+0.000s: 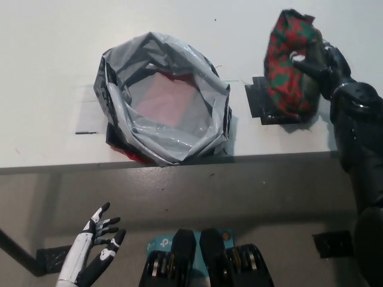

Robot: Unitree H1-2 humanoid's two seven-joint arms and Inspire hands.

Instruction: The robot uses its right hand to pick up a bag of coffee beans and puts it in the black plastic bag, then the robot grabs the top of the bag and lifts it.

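Red-green coffee bag (288, 64): upper right, partly covered by gripping right hand (323, 63).
Black plastic bag (164, 98): contents unclear.
Left hand (96, 245): lower left, fingers spread, empty.

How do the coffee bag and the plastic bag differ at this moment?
The coffee bag is red and green patterned; the plastic bag is shiny grey-black. The coffee bag is closed and gripped by the right hand; the plastic bag sits open-mouthed and untouched. Both are over the white table.

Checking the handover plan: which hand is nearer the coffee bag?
Right. The right hand grips the coffee bag at the table's right; the left hand rests open below the table edge, far left.
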